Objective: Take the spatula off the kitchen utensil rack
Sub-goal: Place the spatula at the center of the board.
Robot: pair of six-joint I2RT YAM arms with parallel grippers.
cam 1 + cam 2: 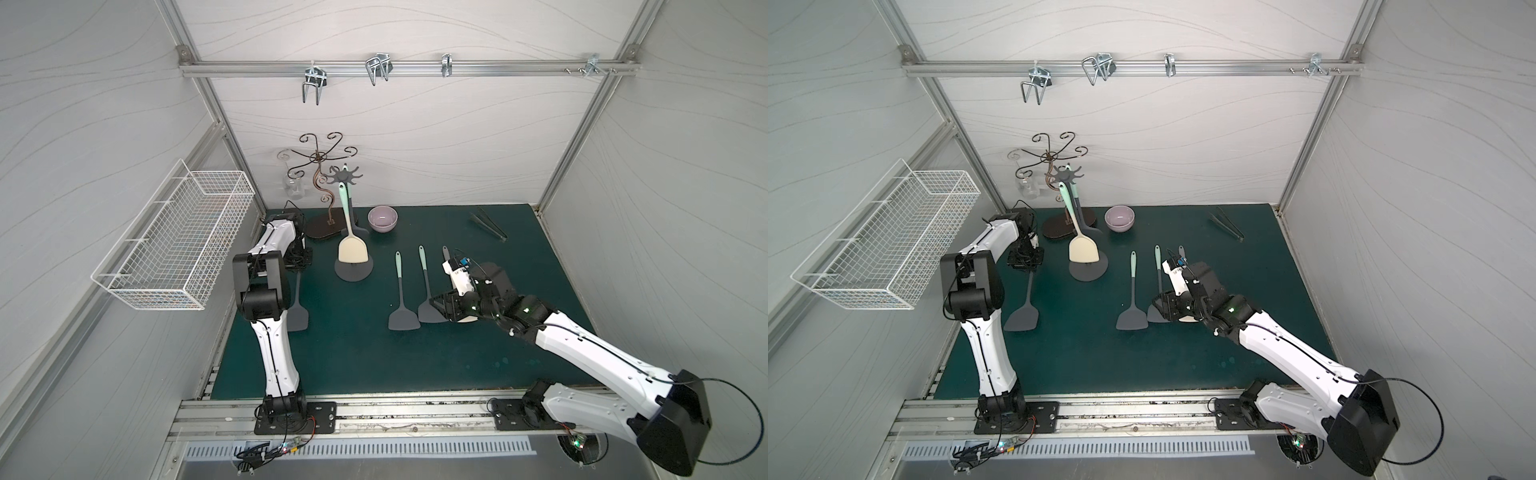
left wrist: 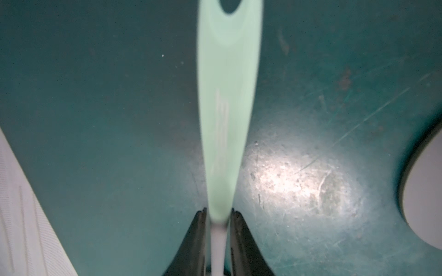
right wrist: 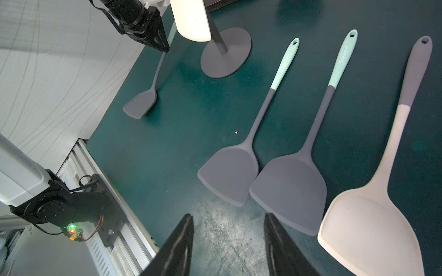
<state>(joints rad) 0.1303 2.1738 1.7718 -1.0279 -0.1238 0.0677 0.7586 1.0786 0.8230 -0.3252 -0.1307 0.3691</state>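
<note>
Going by the spatula (image 1: 297, 318) with the grey head, resting on the green mat (image 1: 415, 365) on the left arm's side and well apart from the kitchen utensil rack (image 1: 353, 272), reads as the put-down step, with unhooking done for this one. Mint handle (image 2: 224, 107) sitting between the jaws of the left gripper (image 2: 218, 211), fingers (image 2: 196, 236) tight on either side of the neck. Too blurred in the wrist view to say whether pinching or just loose, so can't tell. Can't tell either whether lying flat or propped slightly at the handle end. Next move, by judgement: open fully, confirm clearance on both sides, then lift straight up and back off. Likely to drag or flick the handle if pulled away sideways. Further out: cream-headed spatula (image 1: 352, 249) hanging from a prong of the rack with a darker one (image 1: 360, 228) behind it. Probably another unhook to follow, calling for a lift up and off the prong without tipping the stand. Right gripper (image 3: 228, 215) part open, nothing between the jaws, hovering low over the mat just beside a row of three spatulas (image 3: 289, 191) laid side by side. Worth leaving it parked there meanwhile. Pink bowl (image 1: 382, 219), tongs (image 1: 488, 224), brown curly-wire stand (image 1: 319, 158) and white wire basket (image 1: 178, 241) well clear, not in play.
</note>
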